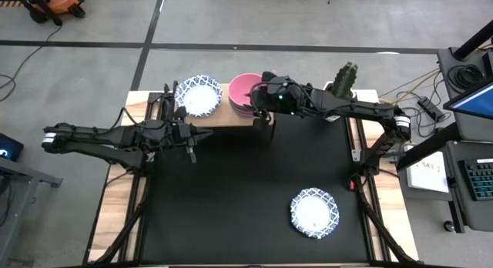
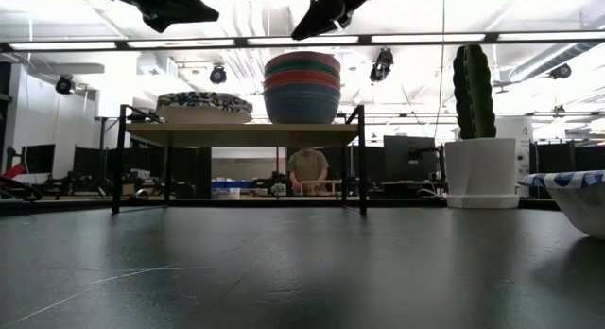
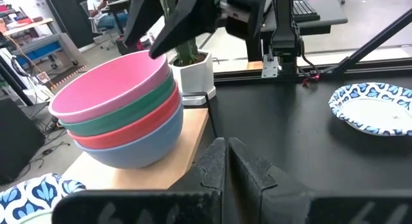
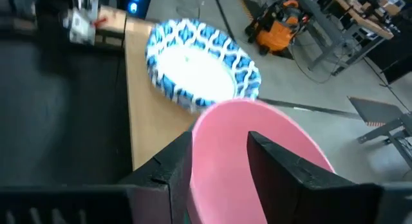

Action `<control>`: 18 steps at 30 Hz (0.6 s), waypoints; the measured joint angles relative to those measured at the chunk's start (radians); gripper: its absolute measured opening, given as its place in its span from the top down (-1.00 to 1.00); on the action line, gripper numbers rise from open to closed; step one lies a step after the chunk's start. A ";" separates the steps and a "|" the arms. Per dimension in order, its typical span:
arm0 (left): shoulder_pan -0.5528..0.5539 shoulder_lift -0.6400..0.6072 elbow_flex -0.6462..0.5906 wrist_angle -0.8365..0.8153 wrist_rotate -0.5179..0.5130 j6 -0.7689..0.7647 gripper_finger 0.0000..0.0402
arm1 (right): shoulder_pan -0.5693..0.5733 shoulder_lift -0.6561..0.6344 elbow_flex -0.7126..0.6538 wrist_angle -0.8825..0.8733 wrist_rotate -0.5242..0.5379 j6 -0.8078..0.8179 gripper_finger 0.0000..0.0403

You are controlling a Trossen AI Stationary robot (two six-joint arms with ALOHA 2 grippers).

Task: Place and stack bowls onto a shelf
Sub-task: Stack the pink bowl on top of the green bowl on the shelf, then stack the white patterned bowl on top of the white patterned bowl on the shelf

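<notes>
The light-wood shelf (image 1: 223,115) stands at the table's far edge. On it sits a stack of plain bowls (image 2: 302,86): pink (image 3: 109,85) on top, then green, red and grey-blue. To its left on the shelf is a white bowl with a blue rim (image 1: 199,96). Another blue-rimmed bowl (image 1: 313,212) rests on the black mat at the near right. My right gripper (image 4: 219,159) is open at the pink bowl's right rim, one finger on either side of it. My left gripper (image 1: 192,145) hangs shut above the mat in front of the shelf, holding nothing. My right gripper comes at the pink bowl's rim (image 3: 158,56) slanting down from the table's right. Its open fingers (image 4: 174,166) straddle that rim. Whether either finger touches the bowl, I cannot tell. The bowl sits nested on the stack.
A cactus in a white pot (image 1: 344,83) stands at the far right beside the shelf. The black mat (image 1: 246,191) covers most of the table. A person shows in the room beyond the shelf (image 2: 307,168).
</notes>
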 joint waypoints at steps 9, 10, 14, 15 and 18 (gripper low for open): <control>0.000 0.000 -0.001 0.013 0.000 0.000 0.99 | -0.013 0.020 -0.017 0.044 -0.017 0.070 0.52; 0.000 0.000 -0.001 0.013 0.000 -0.002 0.99 | -0.014 0.021 -0.024 0.042 -0.036 0.071 0.56; 0.000 0.000 -0.002 0.011 0.002 -0.046 0.99 | 0.021 -0.022 -0.029 0.026 -0.052 0.065 0.71; 0.000 0.000 -0.007 0.011 0.002 -0.065 0.99 | 0.034 -0.050 -0.029 0.023 -0.053 0.065 0.75; -0.001 0.000 -0.033 0.007 0.004 -0.121 0.99 | 0.088 -0.140 -0.039 0.031 -0.061 0.069 0.85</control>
